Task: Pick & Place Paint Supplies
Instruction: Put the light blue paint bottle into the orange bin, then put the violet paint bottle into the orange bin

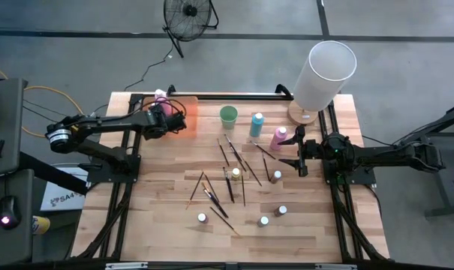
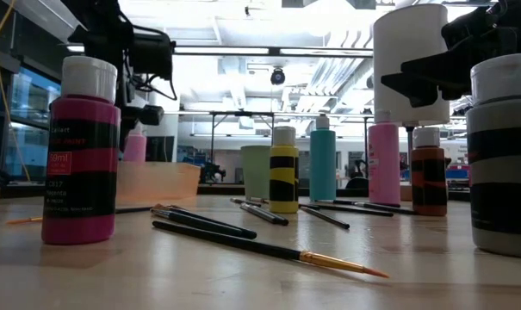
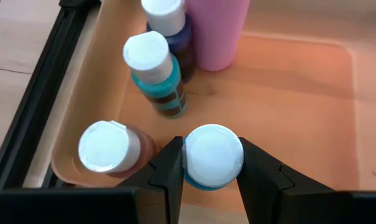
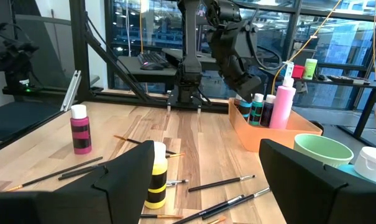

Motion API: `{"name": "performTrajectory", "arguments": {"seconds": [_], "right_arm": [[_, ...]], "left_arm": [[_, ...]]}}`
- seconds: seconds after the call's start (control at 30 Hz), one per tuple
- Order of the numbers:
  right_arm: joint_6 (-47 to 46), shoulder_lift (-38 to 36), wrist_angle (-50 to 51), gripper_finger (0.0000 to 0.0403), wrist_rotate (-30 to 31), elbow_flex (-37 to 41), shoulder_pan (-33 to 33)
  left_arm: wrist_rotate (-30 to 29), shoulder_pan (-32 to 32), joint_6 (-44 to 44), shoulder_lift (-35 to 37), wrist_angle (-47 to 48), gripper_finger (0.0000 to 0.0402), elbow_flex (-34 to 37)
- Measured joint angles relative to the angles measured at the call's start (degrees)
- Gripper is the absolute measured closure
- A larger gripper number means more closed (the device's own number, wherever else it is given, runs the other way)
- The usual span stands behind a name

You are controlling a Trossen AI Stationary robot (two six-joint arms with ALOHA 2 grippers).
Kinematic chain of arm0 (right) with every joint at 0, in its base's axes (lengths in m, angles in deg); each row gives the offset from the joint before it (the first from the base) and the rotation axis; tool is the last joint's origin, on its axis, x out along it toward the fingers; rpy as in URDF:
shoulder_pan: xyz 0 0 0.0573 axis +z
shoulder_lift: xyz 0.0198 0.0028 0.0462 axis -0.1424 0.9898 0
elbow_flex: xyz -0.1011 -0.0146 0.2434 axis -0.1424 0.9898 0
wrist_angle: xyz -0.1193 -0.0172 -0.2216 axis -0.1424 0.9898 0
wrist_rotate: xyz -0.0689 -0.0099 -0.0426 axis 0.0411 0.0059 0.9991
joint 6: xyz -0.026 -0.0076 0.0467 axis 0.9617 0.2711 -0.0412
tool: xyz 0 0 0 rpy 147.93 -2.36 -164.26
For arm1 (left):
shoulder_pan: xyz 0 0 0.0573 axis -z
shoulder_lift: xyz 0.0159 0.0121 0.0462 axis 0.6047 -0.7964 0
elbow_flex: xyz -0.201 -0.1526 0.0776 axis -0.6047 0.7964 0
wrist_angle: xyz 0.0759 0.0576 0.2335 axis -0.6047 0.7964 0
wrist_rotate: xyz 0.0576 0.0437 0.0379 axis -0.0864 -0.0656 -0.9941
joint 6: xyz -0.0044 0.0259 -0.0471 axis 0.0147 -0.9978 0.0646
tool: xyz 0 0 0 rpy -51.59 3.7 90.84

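While the left gripper hangs inside the orange tray with its fingers clamped on the white cap of a blue paint bottle, the step in hand looks to be setting that bottle down, and it will go best if done straight and slowly. A brown bottle stands just beside the held one, with a teal bottle, a dark blue bottle and a tall pink bottle beyond the fingertips, so the bare tray floor on the other side is the safer spot. I would lower until the base rests, then part the fingers just enough and lift clear without brushing the neighbour's cap. The right gripper waits wide open and empty over the table, near the loose brushes.
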Motion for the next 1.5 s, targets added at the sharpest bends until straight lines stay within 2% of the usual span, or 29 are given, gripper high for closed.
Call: {"name": "performTrajectory", "arguments": {"seconds": [0.47,0.67,1.03,1.5], "right_arm": [[0.0,0.0,0.0,0.0117,0.0,0.0,0.0],[0.0,0.0,0.0,0.0117,0.0,0.0,0.0],[0.0,0.0,0.0,0.0117,0.0,0.0,0.0],[0.0,0.0,0.0,0.0117,0.0,0.0,0.0]], "left_arm": [[1.3,0.0,4.5,-1.1,0.3,0.0288,0.0],[2.2,0.0,4.5,-1.0,0.9,0.026,0.0],[2.4,0.0,4.4,-0.9,0.9,0.0251,0.0],[1.1,0.0,-7.9,1.8,3.7,0.0243,-6.1]]}}
